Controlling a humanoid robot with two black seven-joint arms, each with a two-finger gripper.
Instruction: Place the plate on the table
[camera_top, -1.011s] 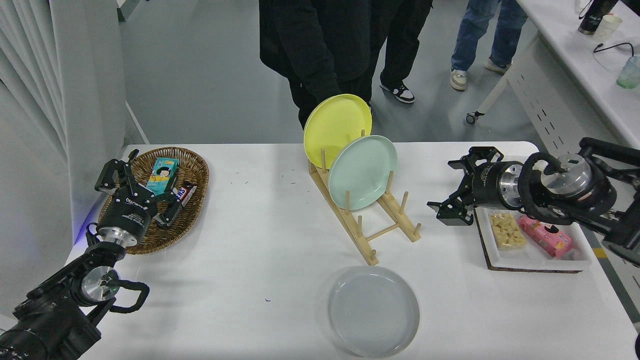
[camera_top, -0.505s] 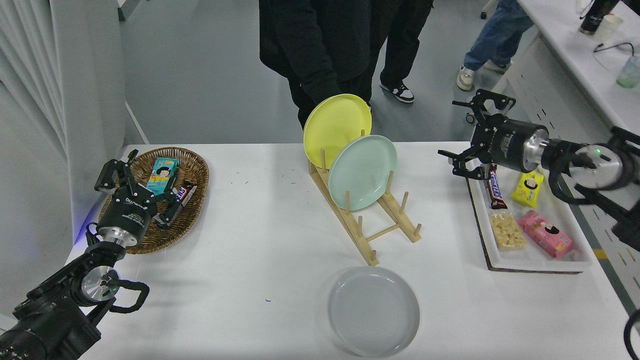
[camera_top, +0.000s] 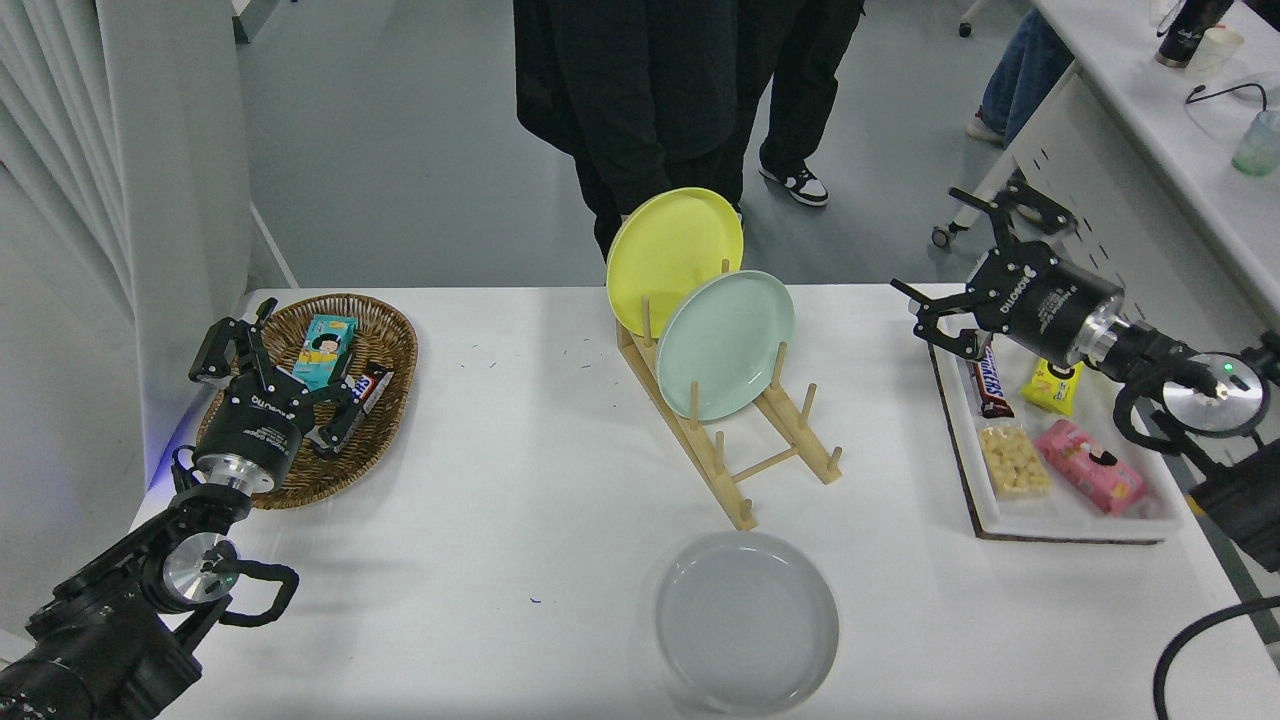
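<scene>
The light-grey plate (camera_top: 747, 620) lies flat on the white table (camera_top: 520, 480) near its front edge, just in front of the wooden rack (camera_top: 745, 440). My right gripper (camera_top: 975, 265) is open and empty, held above the table's far right corner, far from the plate. My left gripper (camera_top: 265, 355) is parked open over the wicker basket at the left.
The rack holds a yellow plate (camera_top: 672, 255) and a mint-green plate (camera_top: 725, 343) upright. A wicker basket (camera_top: 320, 395) with snacks stands at the left, a white tray (camera_top: 1060, 450) with snacks at the right. A person (camera_top: 640, 90) stands at the far side.
My right arm has pulled back and up to the right, from above the tray's far end to the table's far right corner. The grey plate has not moved.
</scene>
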